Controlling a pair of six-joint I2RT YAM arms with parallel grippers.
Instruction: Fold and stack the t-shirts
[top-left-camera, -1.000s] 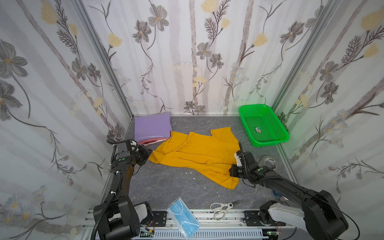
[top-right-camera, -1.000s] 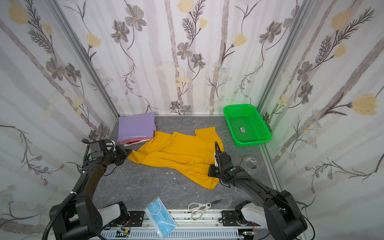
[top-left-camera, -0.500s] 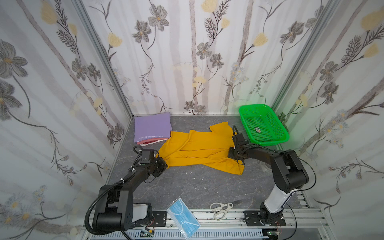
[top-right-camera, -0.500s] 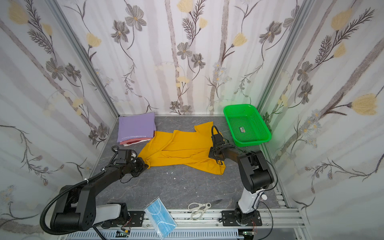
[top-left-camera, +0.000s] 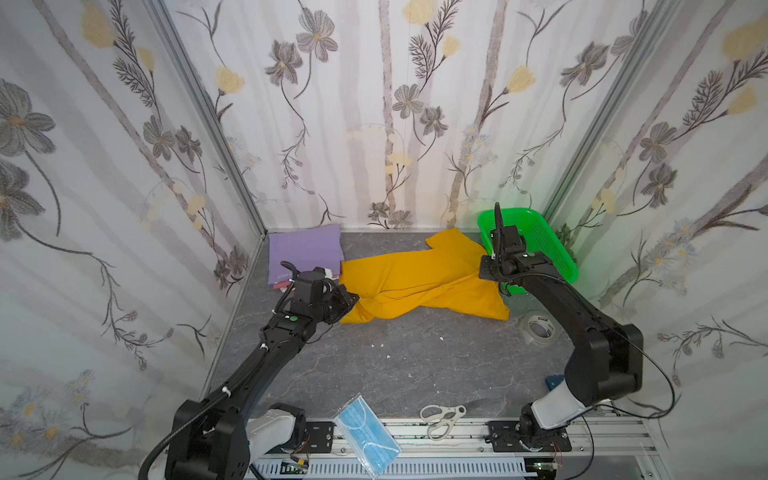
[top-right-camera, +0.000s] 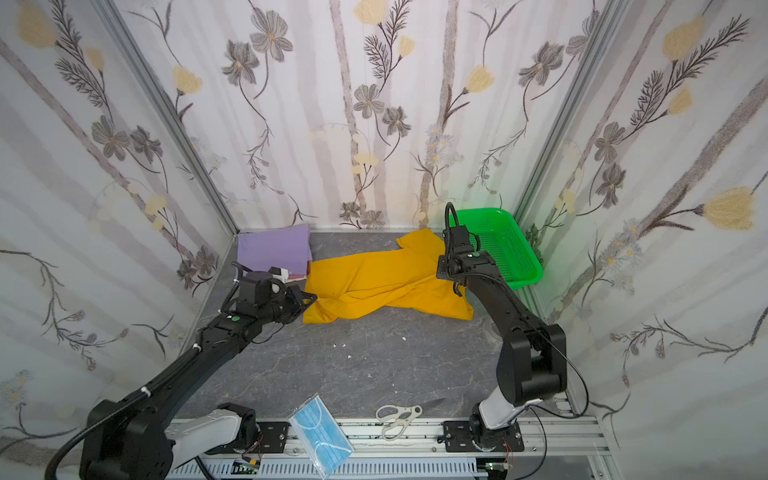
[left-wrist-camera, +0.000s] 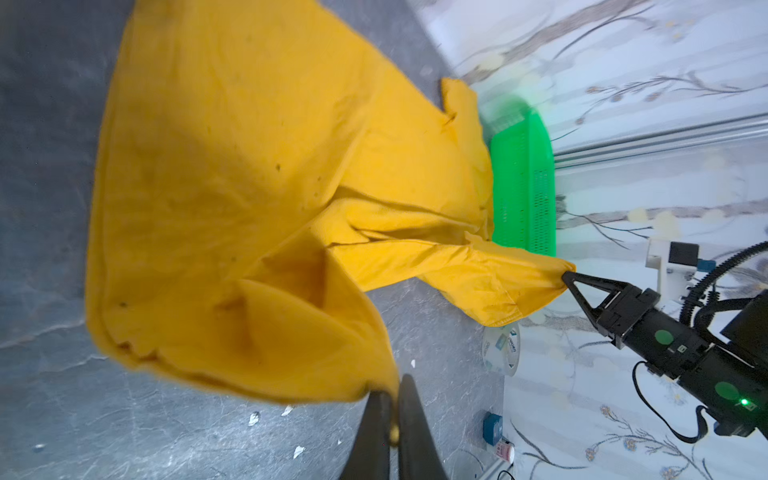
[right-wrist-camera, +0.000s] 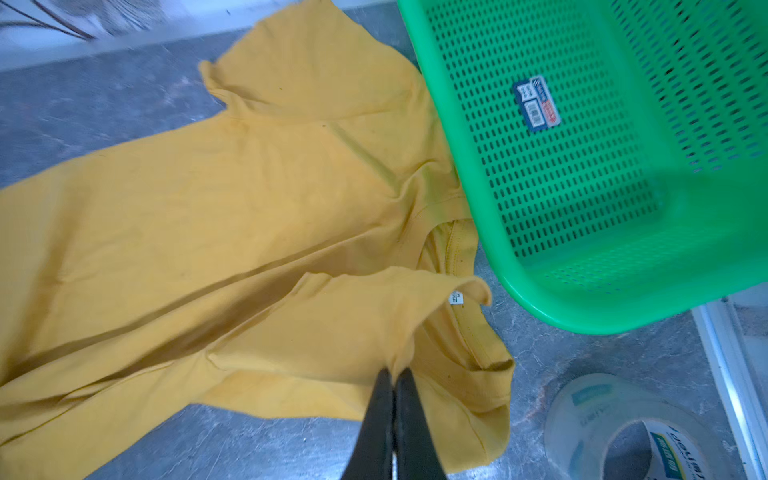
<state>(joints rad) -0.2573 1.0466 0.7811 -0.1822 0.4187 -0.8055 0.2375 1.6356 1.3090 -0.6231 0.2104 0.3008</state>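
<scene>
Left gripper (left-wrist-camera: 392, 400): fingers pressed together, pinching a hem corner of the mustard-yellow t-shirt (left-wrist-camera: 249, 187). Right gripper (right-wrist-camera: 392, 376): jaws shut tight too, pinching a fold of cloth by the collar, with the size label just beside it. In the left wrist view the right gripper's tip bites the far end of a raised yellow strip. So the near edge hangs lifted between the two grips, and the rest lies on the grey table (top-left-camera: 395, 365).

In both top views the yellow shirt stretches across the back of the table, between the lilac t-shirt (top-left-camera: 305, 249) and the green basket (top-left-camera: 544, 241), its collar end against the basket. It is rumpled and partly doubled over. My read is that a first lengthwise fold is under way and not yet laid flat.

Done so far: the lilac one is folded in the back left corner, on top of a thin pink/red layer (top-right-camera: 297, 275), so a stack is started. I cannot make out a white tee.

Left to do: finish folding the yellow shirt and put it on that stack.

The tape roll (top-left-camera: 537, 328), scissors (top-left-camera: 440, 417) and face mask (top-left-camera: 365, 436) are off-task.
</scene>
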